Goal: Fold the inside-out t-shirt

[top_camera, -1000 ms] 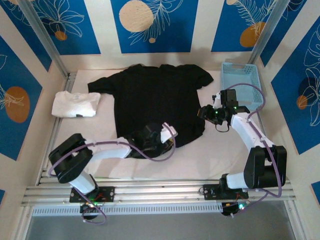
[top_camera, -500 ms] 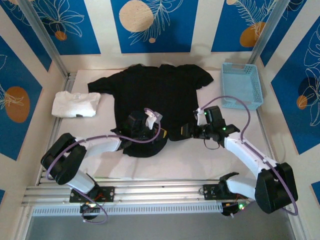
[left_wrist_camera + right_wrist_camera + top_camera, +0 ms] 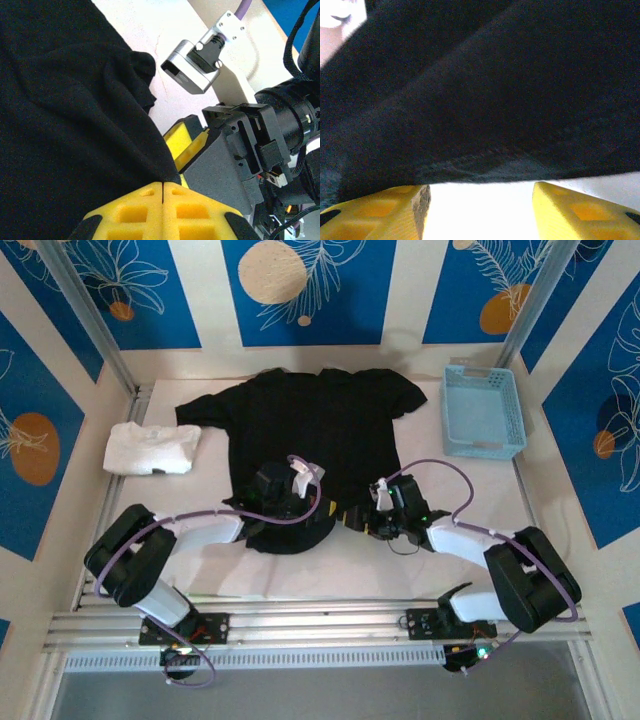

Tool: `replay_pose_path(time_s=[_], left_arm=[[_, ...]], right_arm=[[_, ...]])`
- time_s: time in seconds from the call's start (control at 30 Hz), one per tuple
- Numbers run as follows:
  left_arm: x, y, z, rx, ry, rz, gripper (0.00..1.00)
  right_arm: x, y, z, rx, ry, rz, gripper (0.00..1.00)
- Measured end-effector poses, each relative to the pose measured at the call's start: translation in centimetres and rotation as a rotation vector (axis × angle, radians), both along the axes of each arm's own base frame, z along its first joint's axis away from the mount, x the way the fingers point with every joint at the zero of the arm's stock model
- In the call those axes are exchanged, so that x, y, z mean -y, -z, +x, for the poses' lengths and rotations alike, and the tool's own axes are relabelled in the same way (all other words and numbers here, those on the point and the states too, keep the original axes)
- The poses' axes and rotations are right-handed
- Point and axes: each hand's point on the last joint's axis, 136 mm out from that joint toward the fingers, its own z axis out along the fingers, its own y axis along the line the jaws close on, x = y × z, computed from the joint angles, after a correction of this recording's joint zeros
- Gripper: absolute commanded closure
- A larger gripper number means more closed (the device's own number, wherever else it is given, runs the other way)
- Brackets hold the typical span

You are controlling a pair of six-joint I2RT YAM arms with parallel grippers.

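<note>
1. The inside-out t-shirt (image 3: 310,425) lies spread on the worktop (image 3: 420,560) with its collar to the far side. Its near hem is bunched and rumpled.
2. The left arm stretches low from its base toward that hem, with the forearm close to the worktop and the wrist over the hem's middle.
3. The left gripper (image 3: 163,187) has its jaws pressed together, with the shirt's hem edge pinched between the yellow pads (image 3: 135,212).
4. The right arm is bent sharply at the elbow and reaches leftward along the shirt's near edge, wrist low.
5. The right gripper (image 3: 480,195) has its jaws parted and holds nothing. The hem lies just ahead of the gap, and the gripper sits just beside the left gripper.
6. A white t-shirt (image 3: 152,450) lies apart, left of the shirt's left sleeve. A light-blue basket (image 3: 483,412) stands near its right sleeve.
</note>
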Motion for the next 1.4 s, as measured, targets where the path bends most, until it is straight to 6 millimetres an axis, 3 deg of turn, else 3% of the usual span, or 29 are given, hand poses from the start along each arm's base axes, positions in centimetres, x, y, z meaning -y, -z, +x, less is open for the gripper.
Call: replay_pose_path(time_s=[0.13,0.33,0.5,0.6,0.87,1.07,1.17,1.3,1.4], left_arm=[[-0.1,0.1,-0.1,-0.002,-0.001,-0.002,1.0],[-0.2,0.3,-0.2,-0.004,-0.001,-0.002,1.0],[-0.2,0.4,-0.2,-0.025,-0.012,-0.011,1.0],[-0.3,0.6,0.2,-0.044,-0.03,-0.02,0.91],[-1.6,3.4,1.0,-0.084,-0.098,0.073,0.8],[-4.1,6.0,1.7,-0.042,-0.168,0.266,0.62],[-4.3,5.4,1.1,0.039,-0.144,0.312,0.54],[-2.3,3.5,-2.2,0.213,-0.025,0.344,0.49],[-1.0,4.2,-4.3,0.267,0.071,0.378,0.5]], right_arm=[[-0.8,-1.0,0.8,0.035,0.017,0.05,0.51],[-1.1,-1.7,1.7,0.073,0.042,0.071,0.78],[-0.6,-1.5,2.0,0.107,0.069,0.051,0.93],[0.2,-1.5,1.9,0.133,0.095,0.035,1.0],[1.4,-4.0,2.4,0.276,0.129,0.007,1.0],[2.3,-2.7,1.9,0.256,0.123,-0.066,1.0],[2.9,-1.9,1.5,0.233,0.124,-0.107,0.96],[4.4,-1.3,1.0,0.189,0.147,-0.16,0.87],[5.6,-1.2,1.1,0.162,0.175,-0.19,0.81]])
